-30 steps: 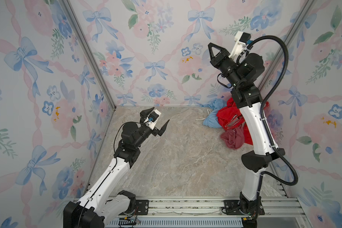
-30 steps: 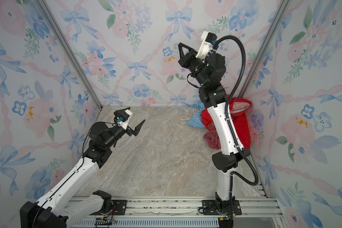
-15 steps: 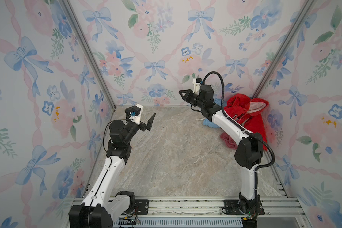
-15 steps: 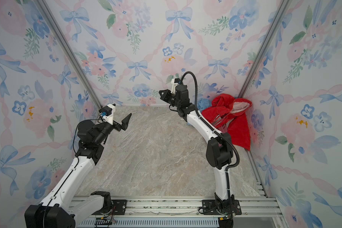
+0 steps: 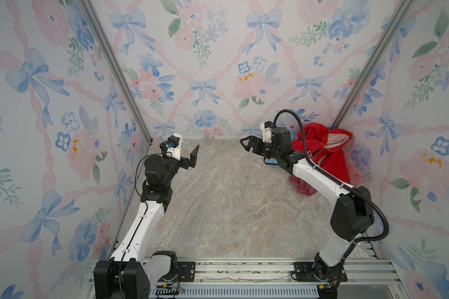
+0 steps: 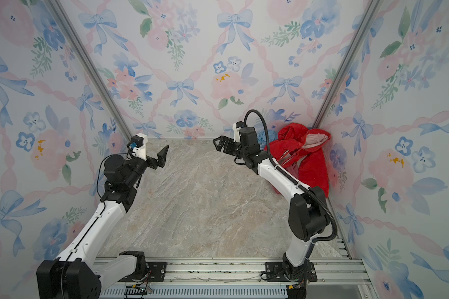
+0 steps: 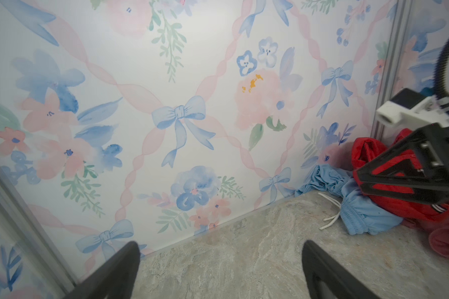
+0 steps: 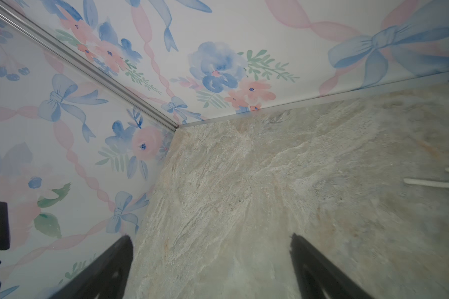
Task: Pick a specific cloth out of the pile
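The pile [image 5: 327,155] [image 6: 306,155] lies in the back right corner, mostly a bright red garment with pale lining. The cloth [image 5: 302,187] [image 7: 446,240], dusty rose and small, sticks out at the pile's front foot, partly hidden by my right arm. In both top views my right gripper [image 5: 245,145] [image 6: 217,145] [image 8: 209,240] hovers open and empty just left of the pile, pointing away from it. My left gripper [image 5: 184,155] [image 6: 156,158] [image 7: 219,248] hangs open and empty near the back left corner, facing the back wall.
A light blue garment [image 7: 360,214] with white cords [image 7: 329,217] lies against the back wall beside the red one. Floral walls [image 5: 218,77] close in the back and both sides. A metal rail [image 5: 244,269] runs along the front.
My right arm has swung down from high in the air to well above the floor by the pile, and its jaws now stand open. My left arm has drawn back toward the left wall.
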`<move>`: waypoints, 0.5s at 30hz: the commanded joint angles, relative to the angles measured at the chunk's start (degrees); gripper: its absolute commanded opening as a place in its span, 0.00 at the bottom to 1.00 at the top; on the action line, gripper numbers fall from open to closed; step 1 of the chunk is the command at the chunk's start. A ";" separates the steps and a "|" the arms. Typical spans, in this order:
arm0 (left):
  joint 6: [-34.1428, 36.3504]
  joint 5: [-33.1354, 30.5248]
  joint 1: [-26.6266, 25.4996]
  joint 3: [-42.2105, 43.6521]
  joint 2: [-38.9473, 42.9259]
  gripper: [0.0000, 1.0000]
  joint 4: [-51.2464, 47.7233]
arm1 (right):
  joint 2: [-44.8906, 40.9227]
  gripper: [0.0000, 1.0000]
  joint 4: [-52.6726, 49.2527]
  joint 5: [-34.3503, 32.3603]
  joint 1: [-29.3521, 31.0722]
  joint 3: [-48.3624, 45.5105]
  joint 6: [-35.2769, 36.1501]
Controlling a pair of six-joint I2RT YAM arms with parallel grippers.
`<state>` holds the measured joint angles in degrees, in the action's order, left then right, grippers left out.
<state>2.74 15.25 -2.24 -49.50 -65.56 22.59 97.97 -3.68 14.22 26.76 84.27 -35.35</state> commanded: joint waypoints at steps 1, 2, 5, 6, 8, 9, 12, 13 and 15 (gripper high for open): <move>-6.12 -6.45 0.48 -5.43 -6.52 0.98 -9.08 | -7.33 0.97 -8.48 -5.77 0.69 -5.60 6.32; -7.15 -6.44 0.42 -7.35 -9.18 0.98 -12.03 | -9.53 0.97 -9.28 -6.99 0.99 -8.12 6.90; -8.65 -4.02 -0.20 -13.53 -16.50 0.92 -19.83 | -14.96 0.97 -6.93 -8.72 1.30 -16.65 6.50; -9.63 -2.63 -0.26 -14.43 -17.74 0.91 -20.62 | -16.13 0.97 -6.60 -8.68 1.20 -18.54 6.20; -10.96 -1.32 -0.46 -14.17 -18.24 0.91 -20.07 | -16.72 0.97 -7.09 -7.33 1.15 -19.57 6.64; -11.07 -1.56 -0.78 -13.94 -18.09 0.91 -19.86 | -16.51 0.97 -9.49 -7.93 1.16 -18.39 7.39; -8.90 -3.50 -2.49 -13.20 -16.99 0.93 -19.70 | -16.82 0.97 -20.35 -17.95 1.23 -13.30 9.01; -7.88 -4.11 -3.24 -12.88 -16.65 0.93 -19.74 | -17.24 0.97 -24.46 -22.96 0.93 -12.18 8.64; -5.70 -4.92 -4.95 -12.61 -15.95 0.94 -19.69 | -17.88 0.97 -29.51 -29.64 -1.90 -12.64 7.94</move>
<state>-5.30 11.42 -5.21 -62.33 -83.83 3.60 81.62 -21.67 -2.70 27.11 69.69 -28.23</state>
